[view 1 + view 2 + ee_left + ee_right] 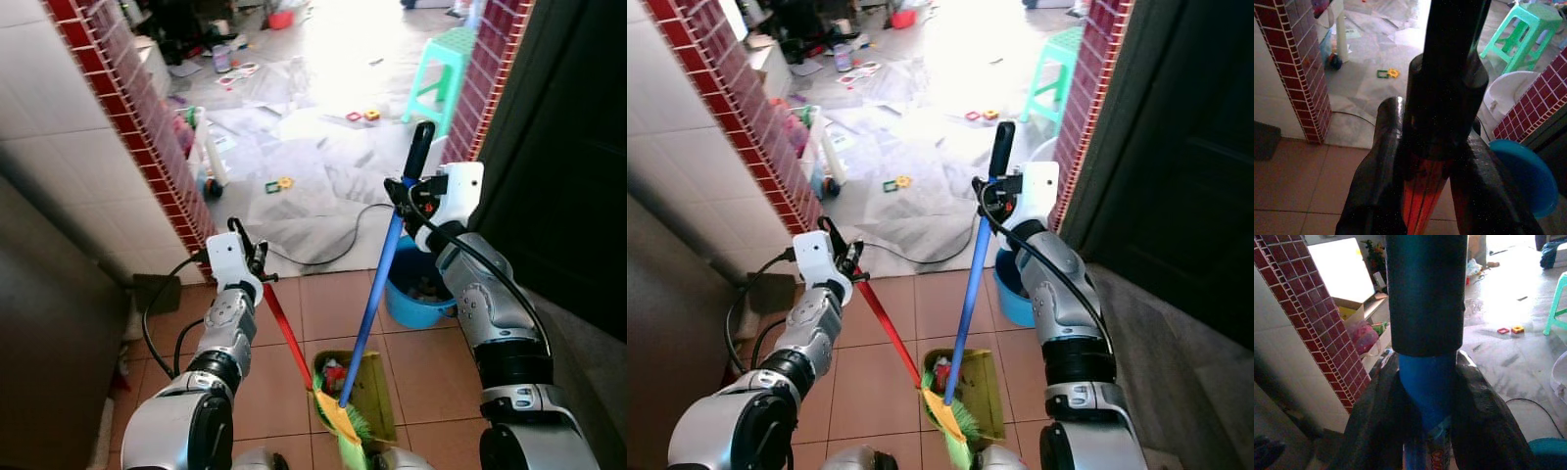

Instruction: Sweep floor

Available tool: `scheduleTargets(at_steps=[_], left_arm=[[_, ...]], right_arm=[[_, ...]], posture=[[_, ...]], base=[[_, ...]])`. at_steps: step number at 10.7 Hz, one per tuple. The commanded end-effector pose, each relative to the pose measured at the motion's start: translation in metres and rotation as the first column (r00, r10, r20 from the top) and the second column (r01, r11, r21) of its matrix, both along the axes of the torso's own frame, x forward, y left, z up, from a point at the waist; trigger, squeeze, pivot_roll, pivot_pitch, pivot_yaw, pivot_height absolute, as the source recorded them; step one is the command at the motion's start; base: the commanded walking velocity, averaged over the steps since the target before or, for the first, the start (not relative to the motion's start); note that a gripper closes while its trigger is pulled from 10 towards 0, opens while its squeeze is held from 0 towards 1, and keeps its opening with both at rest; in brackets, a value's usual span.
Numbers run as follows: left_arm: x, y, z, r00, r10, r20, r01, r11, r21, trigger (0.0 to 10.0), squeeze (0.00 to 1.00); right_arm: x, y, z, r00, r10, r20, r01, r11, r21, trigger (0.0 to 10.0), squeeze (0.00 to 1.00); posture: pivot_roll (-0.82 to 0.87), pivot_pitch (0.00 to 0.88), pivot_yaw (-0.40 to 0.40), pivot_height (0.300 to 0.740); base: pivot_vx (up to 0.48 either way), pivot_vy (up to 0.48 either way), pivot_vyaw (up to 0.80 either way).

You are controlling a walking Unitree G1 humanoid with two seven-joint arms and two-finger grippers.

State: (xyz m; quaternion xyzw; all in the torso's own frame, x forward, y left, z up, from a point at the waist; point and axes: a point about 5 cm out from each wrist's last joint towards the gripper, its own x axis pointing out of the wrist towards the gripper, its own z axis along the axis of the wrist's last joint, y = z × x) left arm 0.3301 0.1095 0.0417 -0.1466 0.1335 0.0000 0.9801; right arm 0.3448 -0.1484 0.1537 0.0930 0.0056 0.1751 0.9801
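Left eye view: the right gripper pinches the blue broom near its black top. The left gripper pinches the dustpan's red handle. The green dustpan sits on the floor tiles at 6 o'clock, with the broom's bristles touching it.

I am holding the blue broom handle in my right gripper, just under its black grip. My left gripper is closing around the top of the red dustpan handle. The two handles are coming together low in front of me, where the green bristles are lying at the green dustpan on the orange tiles. A blue bucket is standing just beside my right arm. A black cable is lying across the grey floor beyond.
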Motion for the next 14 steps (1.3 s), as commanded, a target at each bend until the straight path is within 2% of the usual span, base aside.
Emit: scheduleTargets(at_steps=[1, 3, 5, 6, 7, 8, 9, 11, 12, 13, 14], left_arm=[[0.0, -0.003, -0.002, 1.0, 0.006, -0.024, -0.008, 0.998, -0.069, 10.0, 0.0], [0.0, -0.002, -0.003, 1.0, 0.006, -0.03, -0.008, 0.996, -0.089, 10.0, 0.0], [0.0, -0.005, -0.002, 0.999, -0.026, -0.031, 0.021, 0.99, -0.143, 10.0, 0.0], [0.0, -0.005, -0.003, 0.999, -0.029, -0.027, 0.025, 0.993, -0.115, 10.0, 0.0], [-0.001, -0.005, -0.003, 0.999, -0.035, -0.02, 0.034, 0.996, -0.082, 10.0, 0.0], [-0.001, -0.005, -0.003, 0.999, -0.034, -0.027, 0.031, 0.995, -0.09, 10.0, 0.0], [-0.001, -0.005, -0.004, 0.999, -0.039, -0.028, 0.036, 0.995, -0.091, 10.0, 0.0], [-0.001, -0.005, -0.004, 0.999, -0.042, -0.029, 0.039, 0.995, -0.088, 10.0, 0.0], [-0.001, -0.004, -0.003, 0.999, -0.045, -0.027, 0.043, 0.996, -0.079, 10.0, 0.0], [0.003, -0.001, 0.003, 0.999, -0.05, 0.009, 0.05, 0.998, -0.034, 10.0, 0.0], [0.006, 0.003, 0.007, 0.999, -0.038, 0.037, 0.04, 0.998, -0.046, 10.0, 0.0]], right_arm=[[0.001, 0.015, 0.026, 0.994, 0.07, 0.088, -0.076, 0.995, 0.064, 10.0, 0.0], [0.001, 0.024, 0.057, 0.971, 0.149, 0.185, -0.162, 0.985, 0.057, 10.0, 0.0], [0.002, 0.022, 0.092, 0.943, 0.162, 0.291, -0.181, 0.983, 0.038, 10.0, 0.0], [0.003, 0.015, 0.104, 0.924, 0.133, 0.358, -0.14, 0.99, -0.006, 10.0, 0.0], [0.004, 0.01, 0.115, 0.913, 0.099, 0.397, -0.107, 0.994, -0.001, 10.0, 0.0], [0.005, 0.002, 0.129, 0.898, 0.037, 0.439, -0.055, 0.998, 0.03, 10.0, 0.0], [0.006, -0.005, 0.136, 0.879, -0.015, 0.476, 0.009, 1.0, 0.016, 10.0, 0.0], [0.009, -0.018, 0.139, 0.846, -0.081, 0.527, 0.139, 0.988, -0.072, 10.0, 0.0], [0.01, -0.026, 0.13, 0.843, -0.106, 0.528, 0.201, 0.972, -0.125, 10.0, 0.0], [0.011, -0.033, 0.114, 0.857, -0.13, 0.498, 0.232, 0.961, -0.15, 10.0, 0.0], [0.011, -0.037, 0.105, 0.869, -0.163, 0.468, 0.251, 0.959, -0.132, 10.0, 0.0]], posture=[[-0.22, 0.0, 0.104, 0.74], [-0.22, 0.0, 0.107, 0.74], [-0.22, 0.0, 0.106, 0.74], [-0.22, 0.0, 0.107, 0.74], [-0.22, 0.0, 0.107, 0.74], [-0.22, 0.0, 0.111, 0.74], [-0.22, 0.0, 0.112, 0.74], [-0.22, 0.0, 0.112, 0.74], [-0.22, 0.0, 0.111, 0.74], [-0.22, 0.0, 0.111, 0.74], [-0.22, 0.0, 0.114, 0.74]], base=[[0.0, 0.0, 0.0], [0.0, 0.0, 0.0], [0.0, 0.0, 0.0], [0.0, 0.0, 0.0], [0.0, 0.0, 0.0], [0.0, 0.0, 0.0], [0.0, 0.0, 0.0], [0.0, 0.0, 0.0], [0.0, 0.0, 0.0], [0.0, 0.0, 0.0], [0.0, 0.0, 0.0]])
